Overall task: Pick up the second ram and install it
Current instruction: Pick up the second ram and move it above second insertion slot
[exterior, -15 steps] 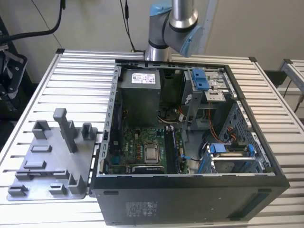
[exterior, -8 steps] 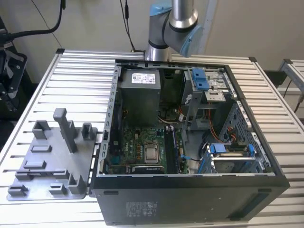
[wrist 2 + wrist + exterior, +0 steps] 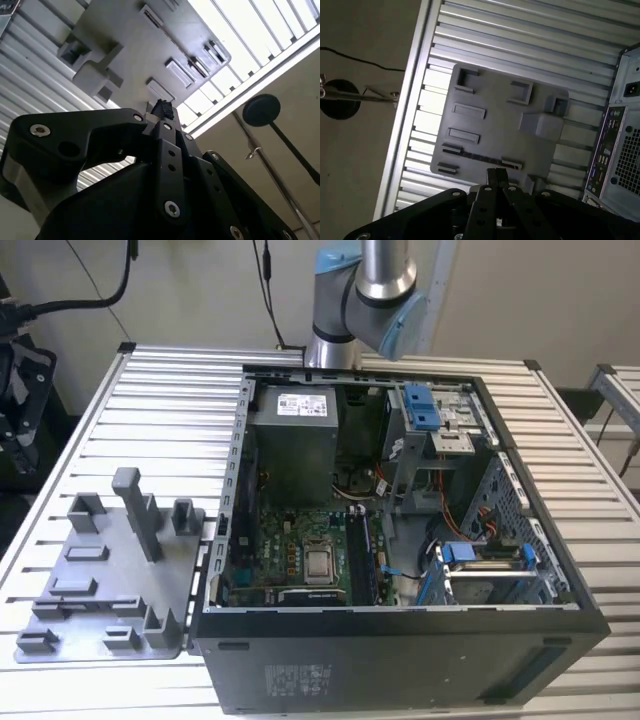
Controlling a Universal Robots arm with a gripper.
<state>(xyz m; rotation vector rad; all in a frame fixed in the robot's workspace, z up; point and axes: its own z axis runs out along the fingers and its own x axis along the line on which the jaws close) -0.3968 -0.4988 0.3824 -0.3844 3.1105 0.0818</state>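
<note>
Poised over the grey holder plate [image 3: 492, 117] on the desk [image 3: 520, 30], the gripper [image 3: 496, 175] hangs with its fingertips drawn together and nothing between them. A thin dark strip, judged to be the second ram [image 3: 477, 156], sits in the plate's slot near those fingertips, ungrasped. Pick-up and installation in the open computer case [image 3: 400, 650] are not yet done.

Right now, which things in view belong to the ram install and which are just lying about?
Job: gripper, over the grey holder tray; the second ram, apparently the thin dark strip on it; open computer case.
Just about: slatted table; round-footed stand; black cable.
</note>
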